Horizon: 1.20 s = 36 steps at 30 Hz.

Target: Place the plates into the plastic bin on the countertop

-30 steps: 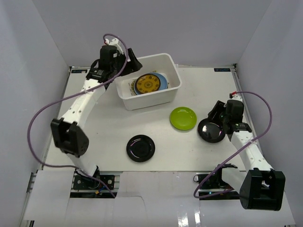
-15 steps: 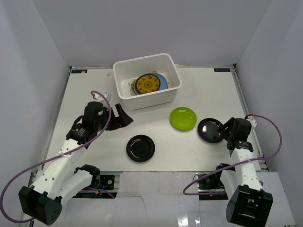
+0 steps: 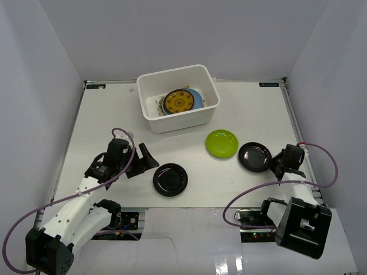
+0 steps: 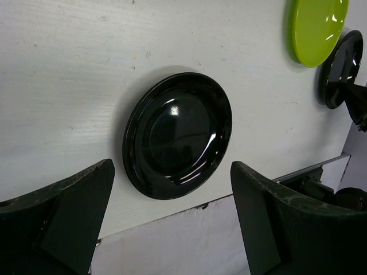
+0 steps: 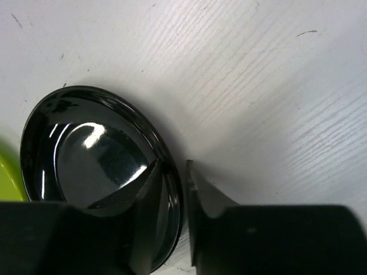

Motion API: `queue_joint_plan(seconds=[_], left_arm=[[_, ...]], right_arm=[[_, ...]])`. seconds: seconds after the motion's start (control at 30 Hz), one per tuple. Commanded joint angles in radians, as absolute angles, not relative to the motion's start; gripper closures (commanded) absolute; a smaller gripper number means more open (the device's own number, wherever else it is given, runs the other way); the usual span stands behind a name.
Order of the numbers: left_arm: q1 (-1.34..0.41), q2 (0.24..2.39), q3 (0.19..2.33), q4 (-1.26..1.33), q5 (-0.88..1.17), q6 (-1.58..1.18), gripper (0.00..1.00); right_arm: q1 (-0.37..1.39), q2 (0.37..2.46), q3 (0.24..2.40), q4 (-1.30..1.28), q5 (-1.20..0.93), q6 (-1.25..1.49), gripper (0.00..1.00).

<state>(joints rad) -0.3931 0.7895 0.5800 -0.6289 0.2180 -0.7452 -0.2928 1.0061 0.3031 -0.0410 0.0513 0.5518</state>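
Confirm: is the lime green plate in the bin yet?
Out. The lime green plate lies flat on the countertop, apart from the plastic bin, beside a black plate.

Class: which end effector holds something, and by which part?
The right end effector pinches the right-hand black plate by its rim; the left end effector is open and holds nothing.

The bench (image 3: 109,114) is matt off-white with a fine, wood-like grain, and its thin edging (image 3: 189,209) is metal. The plastic bin (image 3: 150,117) is smooth white with a faint shine. In front of the bin, the near black plate (image 4: 178,134) is glossy, with bright glints. The far-right black plate (image 5: 97,154) is equally glossy. The lime green plate (image 3: 222,143) is smooth with a soft sheen. The left hand (image 3: 148,163) and right hand (image 3: 274,162) have matt black plastic fingers.
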Motion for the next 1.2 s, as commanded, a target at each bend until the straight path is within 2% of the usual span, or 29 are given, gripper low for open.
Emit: queue_joint_plan(seconds=[0.0,0.03,0.1,0.13,0.17,0.4,0.5,0.6,0.67,0.7,0.73,0.9,1.03,1.07,1.13,1.17], left_arm=[[-0.403,0.811,0.563,-0.594,0.219,-0.762,0.07],[-0.408,0.819,0.560,-0.588,0.216,-0.762,0.08],[-0.417,0.848,0.552,-0.569,0.213,-0.764,0.08],[-0.428,0.859,0.543,-0.562,0.213,-0.765,0.08],[-0.433,0.871,0.537,-0.557,0.213,-0.767,0.09],[-0.505,0.975,0.480,-0.470,0.172,-0.782,0.12],[-0.523,1.011,0.465,-0.437,0.160,-0.784,0.15],[-0.534,1.049,0.454,-0.408,0.152,-0.781,0.22],[-0.540,1.071,0.456,-0.402,0.150,-0.778,0.27],[-0.545,1.077,0.457,-0.402,0.143,-0.776,0.33],[-0.548,1.084,0.459,-0.403,0.137,-0.773,0.36],[-0.558,1.107,0.462,-0.402,0.109,-0.772,0.51],[-0.558,1.132,0.466,-0.403,0.086,-0.765,0.62],[-0.558,1.137,0.469,-0.405,0.083,-0.762,0.72],[-0.561,1.144,0.477,-0.408,0.077,-0.761,0.80],[-0.561,1.144,0.479,-0.410,0.074,-0.759,0.90]], right_arm=[[-0.314,1.016,0.264,-0.063,0.048,0.574,0.76],[-0.325,1.000,0.259,-0.064,0.051,0.575,0.82],[-0.333,0.945,0.261,-0.072,0.070,0.569,0.85],[-0.339,0.922,0.267,-0.093,0.081,0.566,0.91],[-0.342,0.881,0.285,-0.107,0.092,0.563,0.92],[-0.345,0.729,0.487,-0.250,0.080,0.543,0.92],[-0.344,0.670,0.549,-0.148,-0.099,0.572,0.92],[-0.292,0.718,0.633,-0.075,-0.221,0.618,0.92],[-0.152,0.803,0.747,-0.057,-0.192,0.606,0.92],[-0.087,0.833,0.785,-0.048,-0.170,0.601,0.92],[0.049,0.900,0.852,-0.028,-0.137,0.594,0.92],[0.329,1.167,1.102,0.092,-0.109,0.566,0.92],[0.416,1.486,1.382,0.046,-0.087,0.511,0.92],[0.426,1.544,1.491,0.023,-0.081,0.500,0.92],[0.451,1.700,1.598,-0.062,-0.060,0.460,0.92],[0.457,1.753,1.699,-0.090,-0.049,0.445,0.92]])
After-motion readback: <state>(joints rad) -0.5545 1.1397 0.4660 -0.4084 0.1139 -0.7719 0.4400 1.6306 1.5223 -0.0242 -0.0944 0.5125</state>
